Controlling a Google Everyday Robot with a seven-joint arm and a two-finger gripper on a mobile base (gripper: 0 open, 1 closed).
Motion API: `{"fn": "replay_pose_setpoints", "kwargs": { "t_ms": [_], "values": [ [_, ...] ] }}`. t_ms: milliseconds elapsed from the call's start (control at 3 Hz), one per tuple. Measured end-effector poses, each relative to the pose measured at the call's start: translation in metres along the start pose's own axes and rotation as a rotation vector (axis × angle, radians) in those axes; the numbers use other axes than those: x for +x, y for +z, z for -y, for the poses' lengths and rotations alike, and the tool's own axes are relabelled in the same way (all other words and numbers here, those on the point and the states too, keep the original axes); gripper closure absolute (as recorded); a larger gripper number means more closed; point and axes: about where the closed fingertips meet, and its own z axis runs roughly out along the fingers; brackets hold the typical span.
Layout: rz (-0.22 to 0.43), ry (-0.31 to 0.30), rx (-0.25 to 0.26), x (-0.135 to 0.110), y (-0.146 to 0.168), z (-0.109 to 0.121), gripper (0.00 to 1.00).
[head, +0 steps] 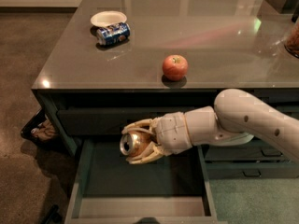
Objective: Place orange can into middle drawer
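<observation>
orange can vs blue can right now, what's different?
Colour: the orange can is orange-gold, the blue can blue and white. Place: the gripper grips the orange can over the open middle drawer; the blue can rests on the countertop by a white bowl. Hold: orange can clamped, blue can free. Both lie sideways.

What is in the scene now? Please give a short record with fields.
gripper: shut on the orange can, over the rear of the open middle drawer
orange can: held sideways, silver end toward the camera, not yet released
middle drawer: pulled open, dark flat floor visible
tabletop: red apple near the front edge; blue-and-white can on its side beside a white bowl, far left
</observation>
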Motion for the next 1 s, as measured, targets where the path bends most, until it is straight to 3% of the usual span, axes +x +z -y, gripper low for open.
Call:
{"fn": "replay_pose_setpoints", "kwargs": {
  "t_ms": [333,667,1000],
  "values": [
    [0.005,0.008,0.015,0.005,0.01,-0.009,1.0],
    [0.006,0.044,0.038,0.033,0.039,-0.04,1.0],
    [-0.01,0.107,0.068,0.083,0.09,-0.074,1.0]
  ]
}}
